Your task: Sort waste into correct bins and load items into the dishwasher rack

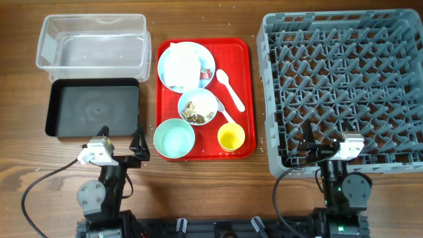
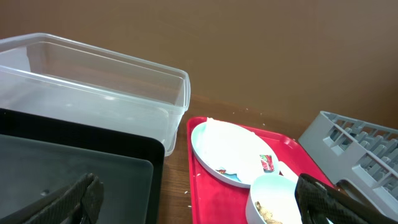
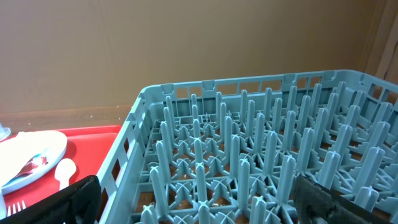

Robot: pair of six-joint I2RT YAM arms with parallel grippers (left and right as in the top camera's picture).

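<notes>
A light blue plate (image 1: 198,53) on the red tray (image 1: 241,59) holds a crumpled white napkin (image 1: 180,66) and a red wrapper (image 1: 206,73). A light blue bowl (image 1: 198,107) holds brown scraps. A mint-green bowl (image 1: 174,139), a yellow cup (image 1: 231,137) and a white spoon (image 1: 230,89) lie beside it. The clear tub (image 1: 92,43) and black tray (image 1: 92,109) stand at the left, and the grey rack (image 1: 347,86) at the right. My left gripper (image 1: 121,140) is open and empty in front of the black tray. My right gripper (image 1: 327,142) is open and empty at the rack's near edge.
The left wrist view shows the tub (image 2: 93,81), black tray (image 2: 74,168), plate (image 2: 208,163), napkin (image 2: 230,146) and scrap bowl (image 2: 273,193). The right wrist view shows rack pegs (image 3: 249,143), the spoon (image 3: 64,169) and a fork tip (image 3: 15,205). White grains dot the wood.
</notes>
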